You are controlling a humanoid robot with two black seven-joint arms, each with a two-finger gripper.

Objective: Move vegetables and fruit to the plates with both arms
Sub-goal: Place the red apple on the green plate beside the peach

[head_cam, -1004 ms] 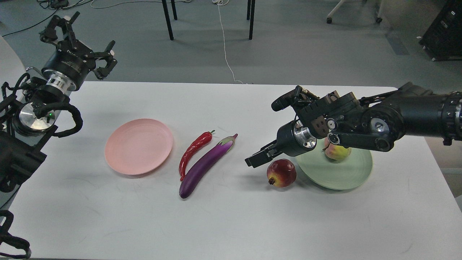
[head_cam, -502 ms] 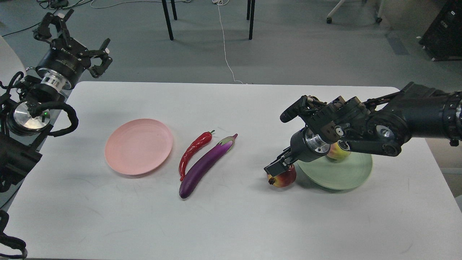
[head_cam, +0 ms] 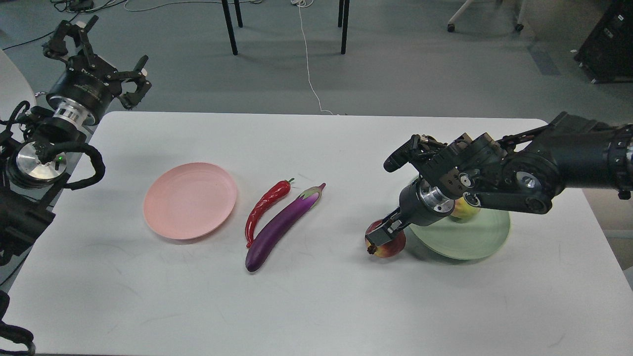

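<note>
The dark red pomegranate point(head_cam: 388, 245) lies on the table against the left rim of the pale green plate point(head_cam: 474, 240). My right gripper point(head_cam: 383, 233) is down on top of the pomegranate; its dark fingers cannot be told apart. The yellow-green peach point(head_cam: 467, 210) sits on the green plate, mostly hidden behind my right wrist. The red chili pepper point(head_cam: 266, 207) and the purple eggplant point(head_cam: 283, 226) lie side by side mid-table. The pale pink plate point(head_cam: 190, 200) is left of them and bare. My left gripper point(head_cam: 101, 54) is open and empty, raised beyond the table's far left corner.
The white table point(head_cam: 316, 306) ends well to the right of the green plate. Beyond its far edge, black chair legs point(head_cam: 230, 27) and a white cable point(head_cam: 309, 64) stand and lie on the grey floor.
My right gripper swung right and down from the left of the pomegranate onto its top. My left gripper drew back a little to the far left. The fruit and vegetables have not moved.
</note>
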